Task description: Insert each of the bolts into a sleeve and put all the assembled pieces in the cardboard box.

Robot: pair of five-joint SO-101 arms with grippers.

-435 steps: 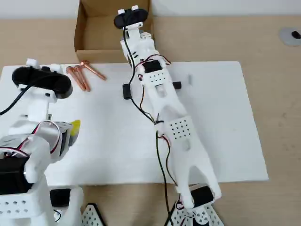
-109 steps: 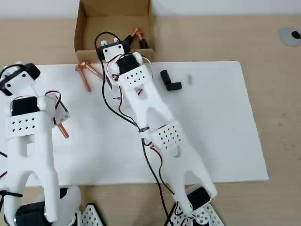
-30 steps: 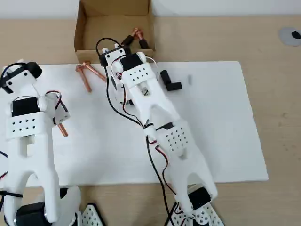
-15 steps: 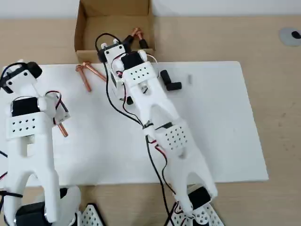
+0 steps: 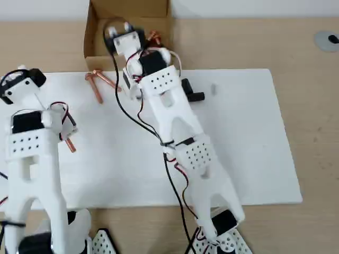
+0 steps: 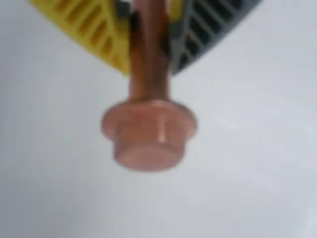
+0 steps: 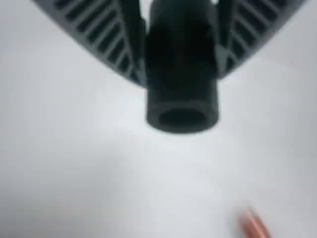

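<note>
Bolt [image 6: 148, 134] and black sleeve [image 7: 182, 99] are apart, so the step in hand looks like joining them. Line shank with bore first, then push slowly, since either part could twist in its grip. The left end effector [image 6: 148, 44], nearer, is clamped on the bolt's shank, head outward, over the white sheet [image 5: 238, 148]. The right end effector [image 7: 181, 74] is clamped on the sleeve, bore facing out. Beyond lie loose bolts [image 5: 98, 82], spare sleeves [image 5: 192, 91], then the cardboard box [image 5: 92, 32].

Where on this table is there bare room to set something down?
The right half of the white sheet, between the right arm and the sheet's edge, is bare; so is the strip between that arm and the left arm. Crowded near the cardboard box: loose bolts and sleeves.
</note>
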